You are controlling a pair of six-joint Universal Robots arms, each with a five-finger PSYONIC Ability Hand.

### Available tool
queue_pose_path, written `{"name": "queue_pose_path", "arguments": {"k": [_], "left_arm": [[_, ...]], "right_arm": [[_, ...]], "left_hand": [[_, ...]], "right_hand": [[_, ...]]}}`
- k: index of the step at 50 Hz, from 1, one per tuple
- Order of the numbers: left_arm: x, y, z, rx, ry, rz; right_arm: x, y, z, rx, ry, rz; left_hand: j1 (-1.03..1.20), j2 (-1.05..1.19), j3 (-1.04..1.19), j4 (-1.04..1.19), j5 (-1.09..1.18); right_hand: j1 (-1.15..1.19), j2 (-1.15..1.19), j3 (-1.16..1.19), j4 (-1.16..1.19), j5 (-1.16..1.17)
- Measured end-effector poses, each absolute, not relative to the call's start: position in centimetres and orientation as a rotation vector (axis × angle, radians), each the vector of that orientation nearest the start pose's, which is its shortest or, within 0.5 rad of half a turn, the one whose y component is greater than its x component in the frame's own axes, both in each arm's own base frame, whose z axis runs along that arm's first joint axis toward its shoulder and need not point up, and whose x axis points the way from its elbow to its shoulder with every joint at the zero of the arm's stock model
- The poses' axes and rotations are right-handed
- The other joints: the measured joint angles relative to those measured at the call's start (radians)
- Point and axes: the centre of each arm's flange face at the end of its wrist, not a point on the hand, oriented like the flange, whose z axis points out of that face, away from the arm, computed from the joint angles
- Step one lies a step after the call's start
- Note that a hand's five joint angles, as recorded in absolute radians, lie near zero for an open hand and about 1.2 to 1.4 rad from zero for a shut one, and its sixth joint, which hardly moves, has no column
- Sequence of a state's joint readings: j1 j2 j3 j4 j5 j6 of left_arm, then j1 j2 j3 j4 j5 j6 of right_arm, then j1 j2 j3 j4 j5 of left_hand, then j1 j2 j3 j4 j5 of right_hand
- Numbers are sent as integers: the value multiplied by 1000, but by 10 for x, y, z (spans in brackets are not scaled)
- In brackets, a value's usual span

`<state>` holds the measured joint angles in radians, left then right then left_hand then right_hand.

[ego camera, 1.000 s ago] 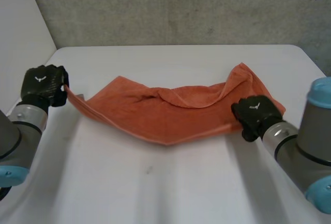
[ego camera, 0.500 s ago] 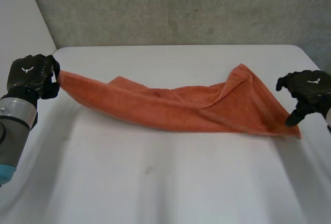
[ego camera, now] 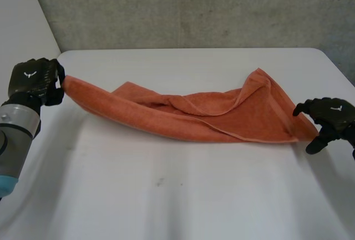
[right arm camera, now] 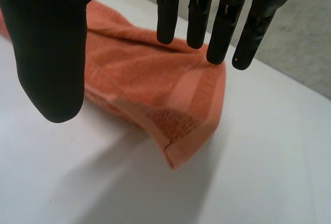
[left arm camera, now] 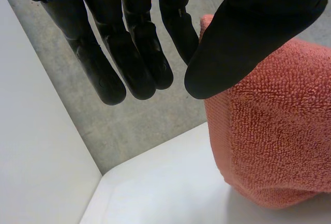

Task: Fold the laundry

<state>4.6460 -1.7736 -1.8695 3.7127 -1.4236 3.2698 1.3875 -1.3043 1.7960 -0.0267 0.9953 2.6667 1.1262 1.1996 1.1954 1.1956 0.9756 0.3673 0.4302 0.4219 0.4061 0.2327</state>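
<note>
Orange towel (ego camera: 188, 115) lies stretched long across the middle of the white bench (ego camera: 183, 195), bunched over itself so the lower layers are hidden. Left robot hand (ego camera: 34, 80) pinches its left end between thumb and fingers, raised a bit. Right robot hand (ego camera: 330, 117) hovers at the right corner, fingers straight and spread, with the corner loose beneath. Grey concrete wall (ego camera: 194, 7) behind.

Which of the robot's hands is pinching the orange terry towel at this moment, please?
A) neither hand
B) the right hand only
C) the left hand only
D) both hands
C: the left hand pinches a corner of the orange terry towel between thumb and fingers, while the right hand hangs with straight fingers over the other corner, which lies on the white table.
</note>
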Motion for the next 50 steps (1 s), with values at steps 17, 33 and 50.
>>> {"name": "queue_pose_path", "arguments": {"k": [17, 33, 50], "left_arm": [[-169, -321, 208, 395, 2156, -2338], [-170, -320, 208, 400, 2163, -2332], [-162, -272, 336, 375, 1941, -2491]], "right_arm": [[125, -328, 131, -1017, 2352, -1746], [126, -347, 134, -1026, 2320, -1841], [108, -300, 362, -865, 2250, -2313]], "left_hand": [[0, 0, 0, 0, 0], [0, 0, 0, 0, 0], [0, 0, 0, 0, 0]], "right_hand": [[152, 181, 185, 199, 175], [610, 746, 756, 783, 750], [610, 746, 761, 786, 754]]}}
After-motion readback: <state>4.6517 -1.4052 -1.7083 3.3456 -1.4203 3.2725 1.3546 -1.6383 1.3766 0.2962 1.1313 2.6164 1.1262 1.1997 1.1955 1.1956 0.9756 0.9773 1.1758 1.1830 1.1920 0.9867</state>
